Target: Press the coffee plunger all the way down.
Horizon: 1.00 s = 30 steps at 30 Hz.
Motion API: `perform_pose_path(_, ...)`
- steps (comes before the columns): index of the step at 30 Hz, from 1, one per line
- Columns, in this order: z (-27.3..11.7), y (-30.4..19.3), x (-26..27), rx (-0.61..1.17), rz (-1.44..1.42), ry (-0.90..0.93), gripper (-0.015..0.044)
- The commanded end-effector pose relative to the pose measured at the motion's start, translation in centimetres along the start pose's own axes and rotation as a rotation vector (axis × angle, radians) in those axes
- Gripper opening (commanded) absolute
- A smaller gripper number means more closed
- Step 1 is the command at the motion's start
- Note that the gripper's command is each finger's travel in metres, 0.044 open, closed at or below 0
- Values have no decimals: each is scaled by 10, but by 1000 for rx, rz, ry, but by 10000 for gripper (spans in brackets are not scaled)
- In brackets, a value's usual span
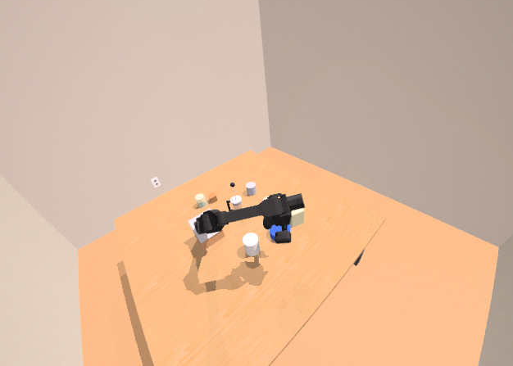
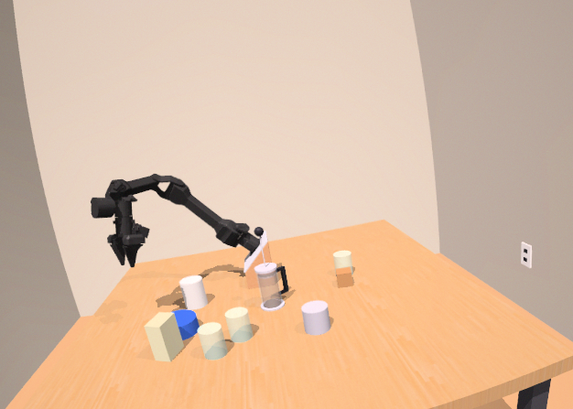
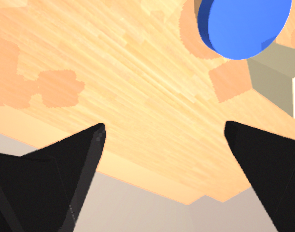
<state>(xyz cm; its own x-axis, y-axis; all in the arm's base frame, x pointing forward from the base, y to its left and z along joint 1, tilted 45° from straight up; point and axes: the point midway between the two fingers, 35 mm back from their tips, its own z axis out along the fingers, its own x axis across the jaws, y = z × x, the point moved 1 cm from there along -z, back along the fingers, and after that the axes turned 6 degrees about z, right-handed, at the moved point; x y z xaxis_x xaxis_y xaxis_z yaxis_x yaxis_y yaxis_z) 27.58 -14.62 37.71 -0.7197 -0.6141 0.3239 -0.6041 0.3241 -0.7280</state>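
The coffee press (image 1: 235, 201) (image 2: 269, 289) stands upright, with its black handle (image 1: 229, 205) (image 2: 285, 282) at its side. The plunger's black knob (image 1: 232, 184) (image 2: 258, 231) is high above the lid on a thin rod. My gripper (image 2: 127, 264) (image 3: 164, 128) is open and empty, pointing down in the air, well to the left of the press in the exterior view. In the top view the arm hides its fingers in part. The press is not in the wrist view.
A white cylinder (image 1: 251, 246) (image 2: 194, 294), a blue cylinder (image 2: 186, 324) (image 3: 244, 28), a beige box (image 1: 297, 217) (image 2: 164, 338) and two pale cups (image 2: 212, 340) (image 2: 238, 324) stand left of the press in the exterior view. A lavender cylinder (image 1: 251, 188) (image 2: 316, 317) and an orange cube (image 1: 212, 197) (image 2: 344, 277) stand right.
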Motion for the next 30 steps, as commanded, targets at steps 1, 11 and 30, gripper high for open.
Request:
perform_pose_path(1,0,1,-2,1,10,-3,426)
perform_pose_path(11,-23,49,-107,8,510,-149,440)
perform_pose_path(30,-77,150,-200,-71,1136,-363,440)
